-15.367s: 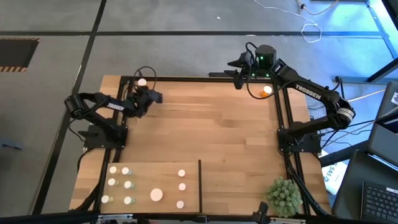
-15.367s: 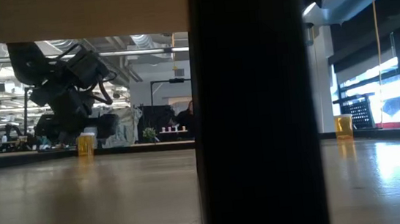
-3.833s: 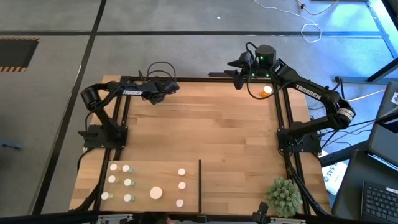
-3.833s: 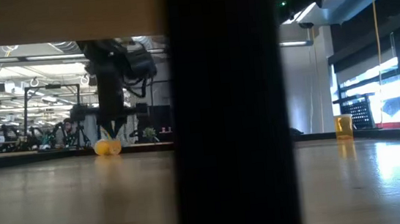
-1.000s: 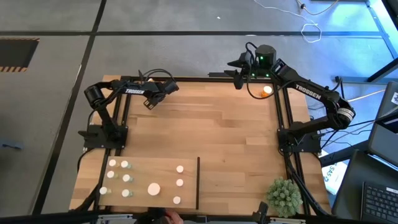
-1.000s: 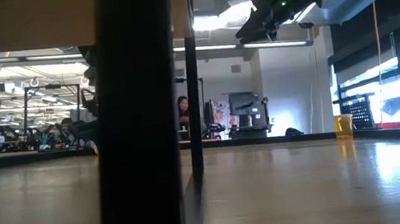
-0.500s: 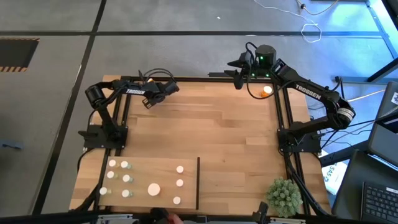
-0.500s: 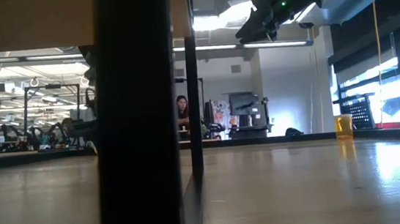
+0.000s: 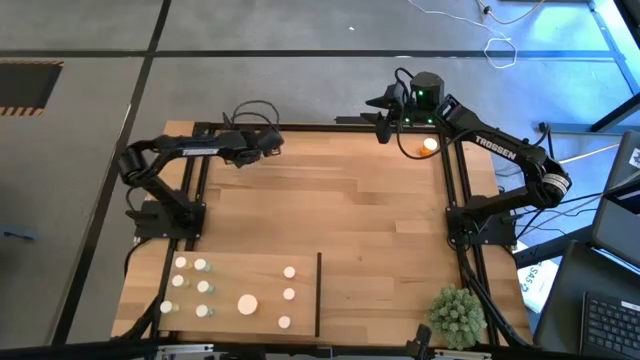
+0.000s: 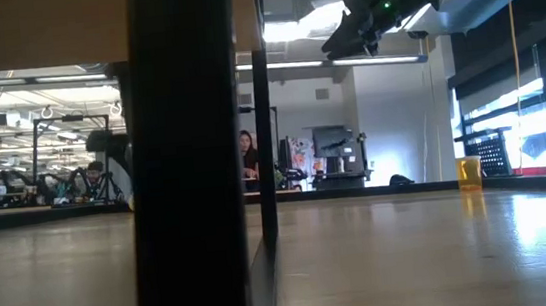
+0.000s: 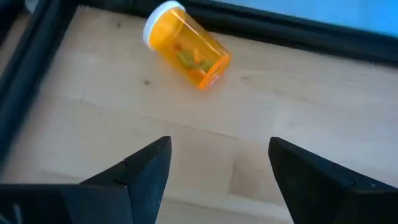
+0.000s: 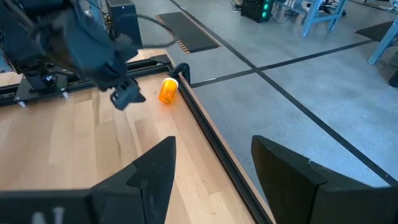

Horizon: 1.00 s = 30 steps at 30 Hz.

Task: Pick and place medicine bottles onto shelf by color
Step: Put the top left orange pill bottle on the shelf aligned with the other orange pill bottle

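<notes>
- Left gripper [image 11: 214,165] hangs part open and empty near the tabletop's [image 9: 350,210] far-left corner.
- Orange bottle [image 11: 186,45] lies tipped over at the far edge.
- Right gripper [image 12: 211,165] is open above the far-right corner.
- Shelf [image 9: 240,270] sits at the near-left edge.

Two arms at one table [image 9: 340,200]: left arm [image 9: 190,150], right arm [image 9: 500,150]. One shelf [image 9: 230,275], with one dark divider [image 9: 319,295]. Ten white-capped bottles [image 9: 204,287] on the shelf, one of them a wider bottle [image 9: 247,304]. Two orange bottles elsewhere on the table: one lying bottle [image 11: 186,46] and one corner bottle [image 9: 430,144]. Twelve bottles altogether. One plant ball [image 9: 457,314].
</notes>
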{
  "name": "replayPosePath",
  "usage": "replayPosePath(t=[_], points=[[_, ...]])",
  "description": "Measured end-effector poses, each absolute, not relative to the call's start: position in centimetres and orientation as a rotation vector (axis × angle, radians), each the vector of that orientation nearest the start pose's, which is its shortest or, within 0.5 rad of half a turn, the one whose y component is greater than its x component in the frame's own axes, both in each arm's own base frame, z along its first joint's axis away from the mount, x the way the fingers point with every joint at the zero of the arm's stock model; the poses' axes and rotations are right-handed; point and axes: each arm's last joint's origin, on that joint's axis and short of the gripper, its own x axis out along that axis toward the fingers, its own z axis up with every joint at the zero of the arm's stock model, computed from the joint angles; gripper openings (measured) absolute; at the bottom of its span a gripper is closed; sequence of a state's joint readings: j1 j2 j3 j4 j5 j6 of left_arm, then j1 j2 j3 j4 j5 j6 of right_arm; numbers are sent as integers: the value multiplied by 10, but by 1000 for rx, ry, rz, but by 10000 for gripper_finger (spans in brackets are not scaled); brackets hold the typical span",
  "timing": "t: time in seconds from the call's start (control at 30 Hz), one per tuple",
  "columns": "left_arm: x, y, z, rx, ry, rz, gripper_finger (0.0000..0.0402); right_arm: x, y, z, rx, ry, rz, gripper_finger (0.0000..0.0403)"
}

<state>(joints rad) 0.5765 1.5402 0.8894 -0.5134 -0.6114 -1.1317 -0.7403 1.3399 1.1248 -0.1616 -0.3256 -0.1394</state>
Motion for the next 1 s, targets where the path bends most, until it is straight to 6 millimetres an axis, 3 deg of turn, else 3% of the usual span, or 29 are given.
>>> replayPosePath(t=[0.2,0.4,0.67,1.0], points=[[200,182,209,-884,526,1488,264,228,-196,332,56,354,-385,213],[176,201,209,-1077,514,1484,264,228,-196,332,56,354,-385,213],[174,210,204,-1302,352,1532,264,228,-196,332,56,354,-385,213],[182,201,204,-1362,248,1608,264,228,-196,332,56,354,-385,213]])
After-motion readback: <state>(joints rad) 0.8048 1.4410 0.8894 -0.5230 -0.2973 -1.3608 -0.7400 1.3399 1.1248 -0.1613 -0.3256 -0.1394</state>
